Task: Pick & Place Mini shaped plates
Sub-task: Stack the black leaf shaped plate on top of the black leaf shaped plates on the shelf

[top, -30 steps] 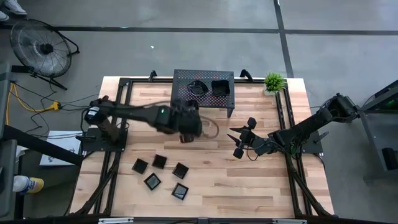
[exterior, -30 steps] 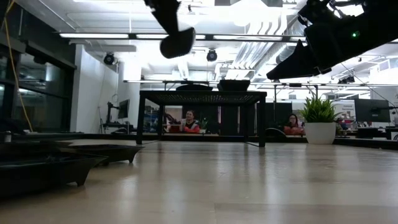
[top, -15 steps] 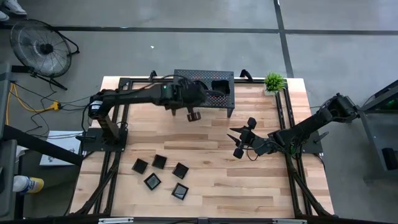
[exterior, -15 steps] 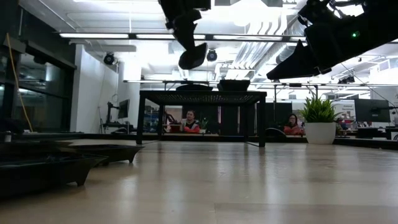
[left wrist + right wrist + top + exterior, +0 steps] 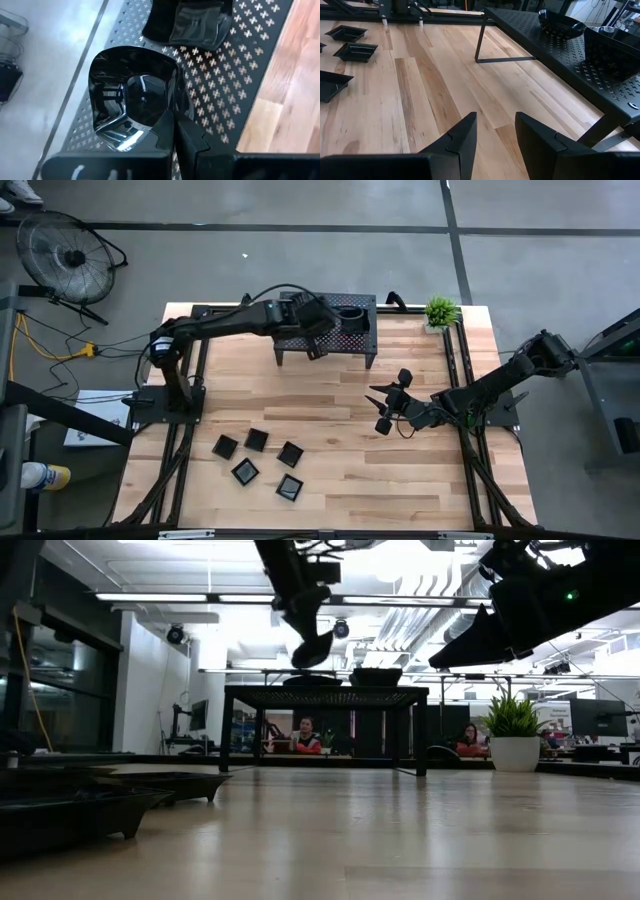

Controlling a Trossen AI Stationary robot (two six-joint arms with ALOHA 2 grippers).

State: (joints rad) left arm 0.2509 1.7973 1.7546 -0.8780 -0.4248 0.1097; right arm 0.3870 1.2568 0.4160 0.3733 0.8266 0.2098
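- My left gripper (image 5: 313,330) is out over the perforated rack (image 5: 362,340); in the left wrist view its dark fingers (image 5: 187,137) are pinched together on the rim of a rounded plate (image 5: 132,97), a glossy black dish with a soft, teardrop-like outline and a recessed centre that mirrors the ceiling lights.
- From the low view that gripper (image 5: 312,645) hangs just above the rack's top (image 5: 325,696); I cannot tell whether the dish it holds touches the metal.
- The rack's surface is dark sheet metal punched with small cross-shaped holes, standing on thin legs at the far side of the table.
- Beside the held dish, on the same rack, sits a stack of square plates (image 5: 192,22) with wavy, glossy walls.
- My right gripper (image 5: 385,402) waits low over the right half of the table, its two matte fingers (image 5: 457,137) spread apart with nothing between them.
- Five small plates (image 5: 258,440) lie on the near left part of the table, squarish, shiny black, each apart from its neighbours.
- The table (image 5: 400,480) is pale butcher-block wood with visible plank seams.
- A small green potted plant (image 5: 440,310) stands at the far right corner.
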